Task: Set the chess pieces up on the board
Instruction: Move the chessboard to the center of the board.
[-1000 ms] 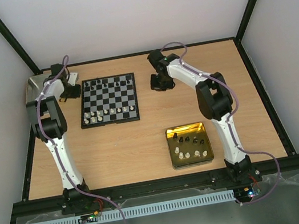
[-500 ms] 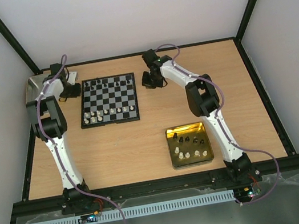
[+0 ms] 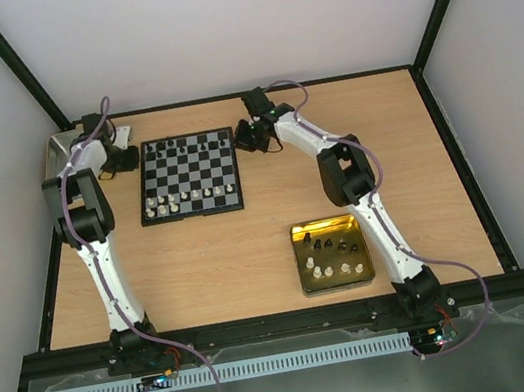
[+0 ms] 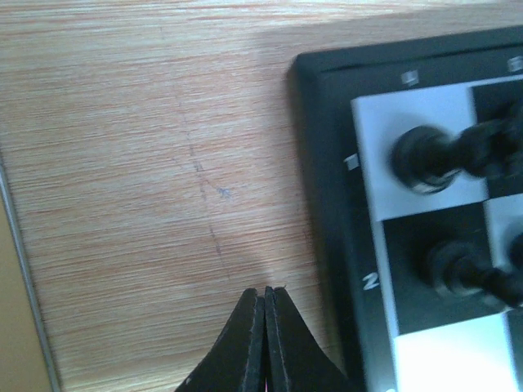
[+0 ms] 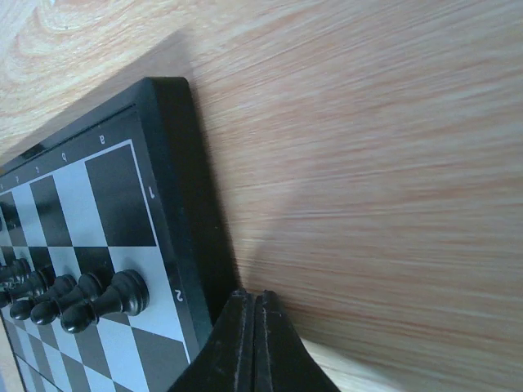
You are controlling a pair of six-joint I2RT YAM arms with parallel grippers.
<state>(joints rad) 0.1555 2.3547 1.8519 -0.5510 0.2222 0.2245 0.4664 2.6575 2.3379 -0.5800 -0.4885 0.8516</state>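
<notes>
The left claw (image 4: pixel 265 292) is pinched shut, empty; the board (image 4: pixel 323 147) and black chess pieces (image 4: pixel 421 159) lie to its right. The right claw (image 5: pixel 252 296) is likewise shut, empty, board just left. From above, the board sits between both claws; more pieces lie in the gold tray (image 3: pixel 301 262).

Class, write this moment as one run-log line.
left pincer: shut, empty, beside board left edge | right pincer: shut, empty, beside board right edge | gold tray: holds chess pieces

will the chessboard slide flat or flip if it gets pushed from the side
Probably slides flat: the chessboard is thin, rigid-looking and lies flush on the smooth table. The small upright black pieces may topple if jolted.
</notes>
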